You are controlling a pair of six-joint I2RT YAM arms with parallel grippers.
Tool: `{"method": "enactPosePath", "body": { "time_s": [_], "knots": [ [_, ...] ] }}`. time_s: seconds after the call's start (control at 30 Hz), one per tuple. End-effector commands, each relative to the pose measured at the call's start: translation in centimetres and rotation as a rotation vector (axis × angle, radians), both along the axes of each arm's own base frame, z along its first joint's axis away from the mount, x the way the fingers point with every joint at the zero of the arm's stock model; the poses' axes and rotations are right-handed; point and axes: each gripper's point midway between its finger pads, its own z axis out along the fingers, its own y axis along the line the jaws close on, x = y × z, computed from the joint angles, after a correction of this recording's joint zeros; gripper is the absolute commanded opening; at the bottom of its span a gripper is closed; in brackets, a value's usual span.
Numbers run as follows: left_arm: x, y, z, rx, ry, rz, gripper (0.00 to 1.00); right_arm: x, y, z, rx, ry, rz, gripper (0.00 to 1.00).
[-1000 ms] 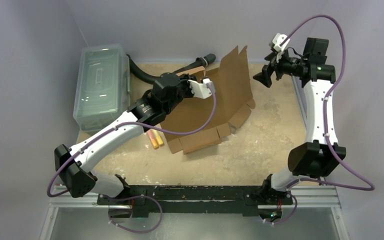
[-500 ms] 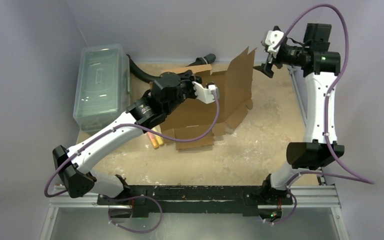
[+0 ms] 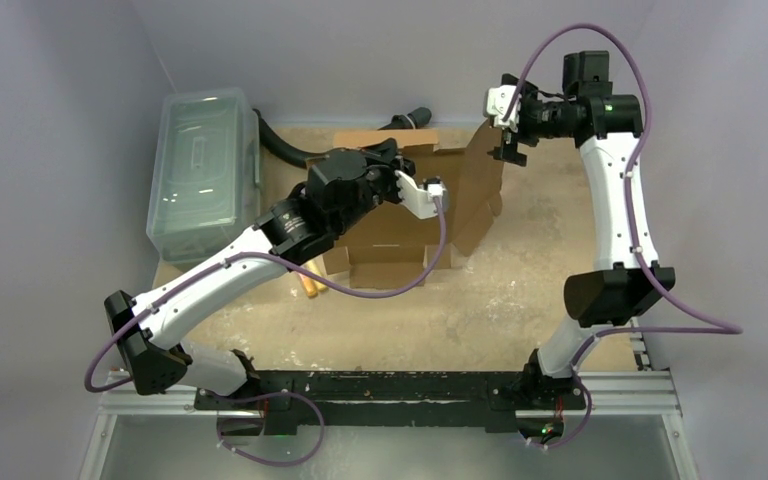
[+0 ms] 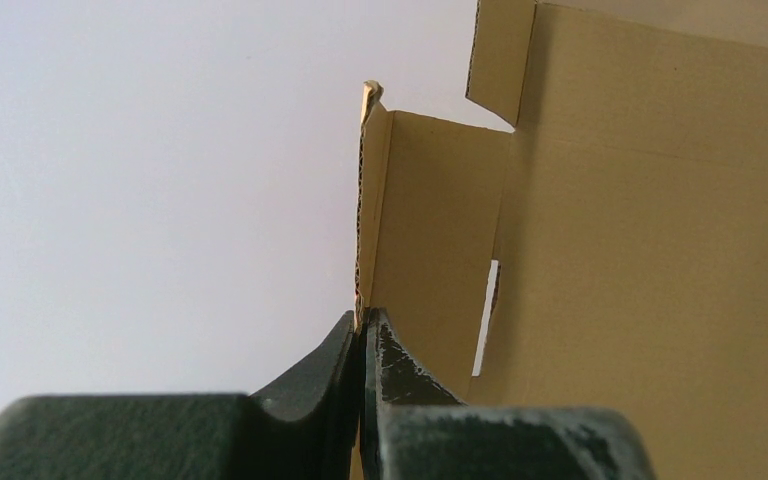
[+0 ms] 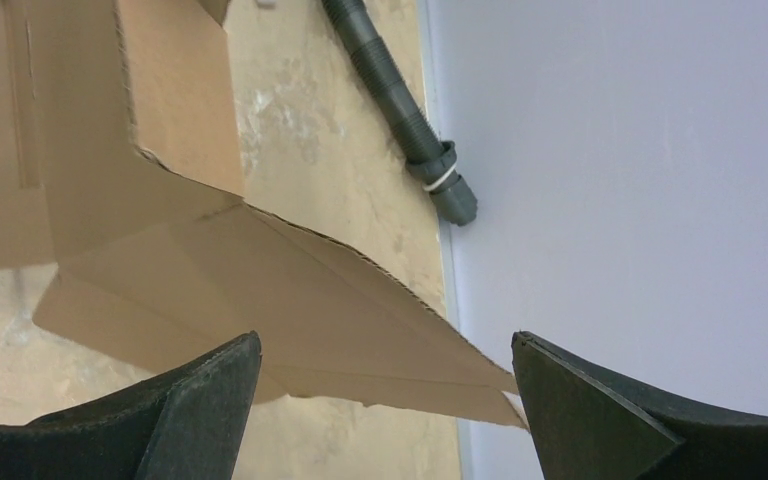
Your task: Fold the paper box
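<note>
Edge of paper box [image 4: 640, 250] flap clamped between left fingers [image 4: 405, 375], right fingers [image 5: 200, 405] spread wide, panel just ahead

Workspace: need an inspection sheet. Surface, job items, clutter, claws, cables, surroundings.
Surface: table, worn tan top with pale patches.
Job's things: paper box, partly folded, right panel standing up.
Clutter: clear lidded bin at left; orange sticks beside the box; black hose at the far edge.
Claws: left claw shut on a box flap edge; right claw open at the raised panel's top edge, contact unclear.
Cables: purple cable droops over the box's near flaps.
Surroundings: plain pale walls; nothing else seen.
</note>
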Motion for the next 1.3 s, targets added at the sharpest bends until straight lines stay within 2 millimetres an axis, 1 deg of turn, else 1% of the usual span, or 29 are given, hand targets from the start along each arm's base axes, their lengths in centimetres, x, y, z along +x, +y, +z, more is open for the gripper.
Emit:
{"method": "enactPosePath", "body": {
  "time_s": [0.0, 0.13, 0.2, 0.27, 0.4, 0.57, 0.7, 0.77, 0.8, 0.93, 1.03, 1.13, 1.23, 1.27],
  "knots": [
    [-0.5, -0.2, 3.8, -0.029, -0.106, -0.016, 0.0, -0.1, -0.7, 1.3, -0.095, -0.092, 0.021, 0.99],
    [-0.5, -0.4, 4.0, -0.007, -0.132, -0.019, 0.0, -0.5, -0.9, 1.4, -0.136, -0.126, 0.05, 0.99],
    [-0.4, -0.6, 4.2, -0.005, -0.139, -0.019, 0.0, -0.9, -0.9, 1.1, -0.144, -0.117, 0.062, 0.99],
    [-0.2, -0.7, 4.2, -0.006, -0.142, -0.017, 0.0, -1.3, -0.9, 0.3, -0.149, -0.097, 0.072, 0.98],
    [0.0, -0.8, 4.1, -0.014, -0.145, -0.004, 0.0, -1.6, -1.3, -0.7, -0.164, -0.072, 0.056, 0.9],
    [0.1, -0.6, 3.9, -0.035, -0.143, 0.008, 0.0, -2.2, -1.3, 0.1, -0.153, -0.088, 0.043, 0.79],
    [-0.1, -0.5, 3.9, -0.053, -0.14, 0.009, 0.0, -2.6, -1.3, 0.3, -0.151, -0.088, 0.042, 0.68],
    [-0.1, -0.3, 4.0, -0.064, -0.136, 0.011, 0.0, -2.8, -1.3, 0.4, -0.149, -0.088, 0.039, 0.6],
    [-0.2, -0.2, 4.0, -0.068, -0.134, 0.013, 0.0, -2.9, -1.3, 0.5, -0.148, -0.089, 0.036, 0.55],
    [-0.3, -0.1, 4.0, -0.092, -0.123, 0.014, 0.0, -3.1, -1.4, 0.8, -0.138, -0.098, 0.02, 0.29],
    [-0.4, -0.1, 3.9, -0.111, -0.11, 0.012, 0.0, -3.0, -1.8, 0.7, -0.134, -0.103, -0.021, 0.15],
    [-0.4, -0.3, 3.6, -0.142, -0.084, 0.009, 0.0, -3.3, -2.5, 1.1, -0.135, -0.109, -0.087, 0.07],
    [-0.5, -0.9, 3.0, -0.198, -0.034, -0.006, 0.0, -3.4, -4.1, 1.5, -0.161, -0.115, -0.193, 0.04],
    [-0.6, -1.2, 3.0, -0.234, -0.008, -0.017, 0.05, -3.4, -4.7, 1.6, -0.165, -0.111, -0.232, 0.03]
  ]
}}
